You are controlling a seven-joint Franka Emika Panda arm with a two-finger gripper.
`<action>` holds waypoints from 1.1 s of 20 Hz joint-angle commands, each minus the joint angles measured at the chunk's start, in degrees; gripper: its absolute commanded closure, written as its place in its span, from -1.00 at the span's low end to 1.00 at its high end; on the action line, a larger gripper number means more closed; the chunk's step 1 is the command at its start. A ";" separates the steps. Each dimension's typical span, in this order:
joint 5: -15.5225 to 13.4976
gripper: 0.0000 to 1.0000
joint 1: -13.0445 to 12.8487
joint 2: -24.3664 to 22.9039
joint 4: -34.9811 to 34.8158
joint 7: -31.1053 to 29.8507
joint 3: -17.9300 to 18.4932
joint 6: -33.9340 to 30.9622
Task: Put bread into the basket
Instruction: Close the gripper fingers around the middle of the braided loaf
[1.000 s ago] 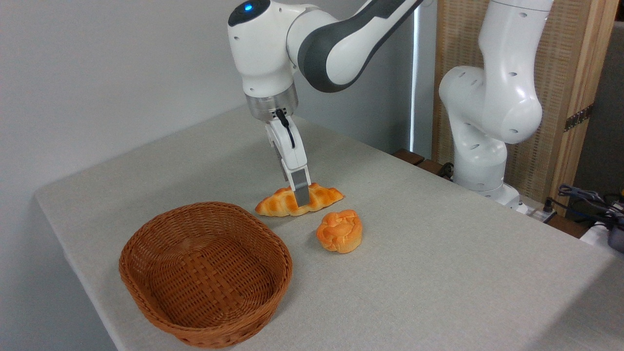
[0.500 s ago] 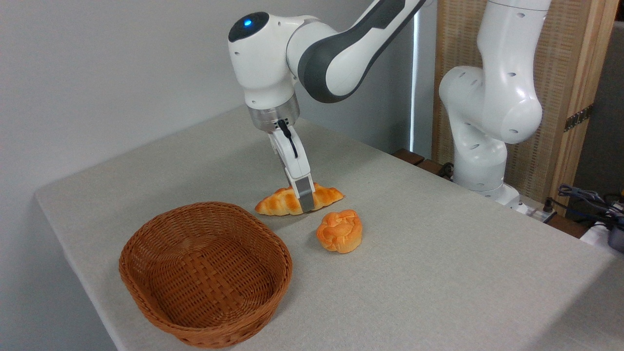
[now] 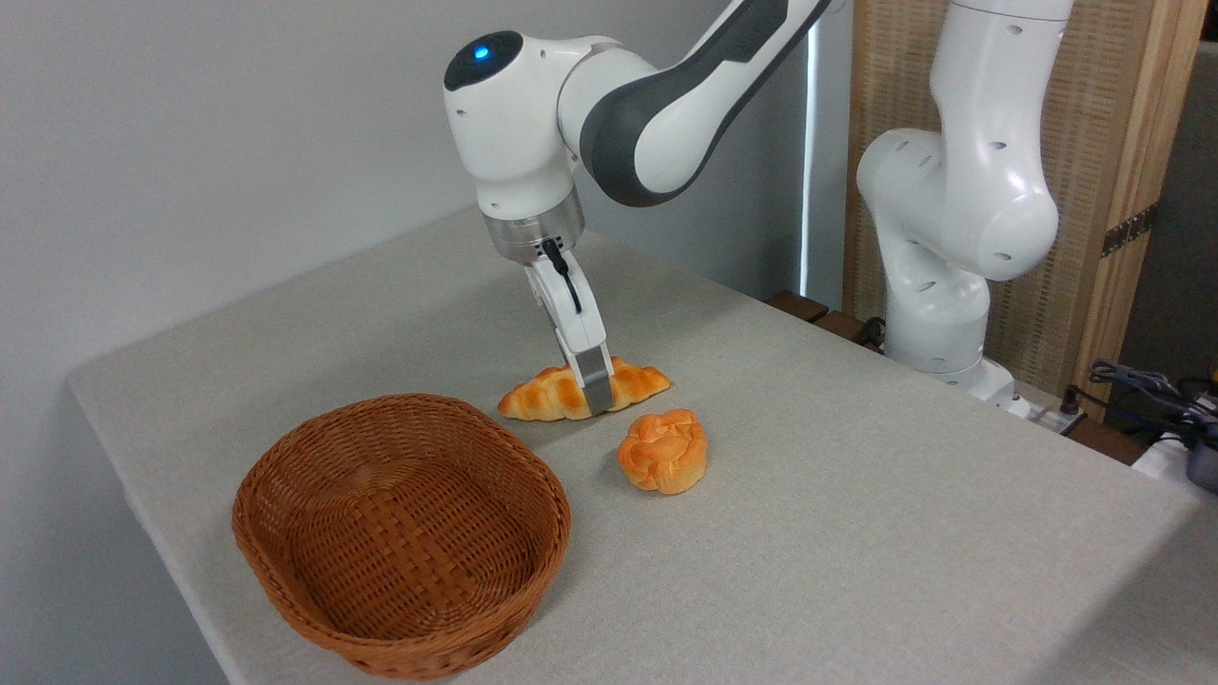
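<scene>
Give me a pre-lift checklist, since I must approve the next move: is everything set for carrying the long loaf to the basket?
1. Gripper down at the bread's middle: ok.
2. Fingers closed firmly on the loaf: cannot tell, the far finger is hidden.
3. Bread flat on the table, not yet lifted: ok.
4. Basket empty and upright: ok.
5. Round bun apart from the loaf: ok.

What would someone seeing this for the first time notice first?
Probably the white arm reaching down from the top, its gripper set over the middle of the bread at the table's centre. Next, the big empty basket at the front left. Then the small round bun lying just right of the loaf, apart from it.
</scene>
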 commanded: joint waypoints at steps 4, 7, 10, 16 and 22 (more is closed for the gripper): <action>-1.09 0.37 -0.24 -0.01 -0.42 0.86 0.52 1.15; -1.09 0.38 -0.24 -0.01 -0.42 0.86 0.52 1.15; -1.09 0.37 -0.33 -0.01 -0.42 0.86 0.52 1.15; -1.00 0.37 -0.85 -0.18 0.02 0.60 0.52 0.36; -1.00 0.34 -1.21 -0.62 2.56 0.42 0.69 -3.23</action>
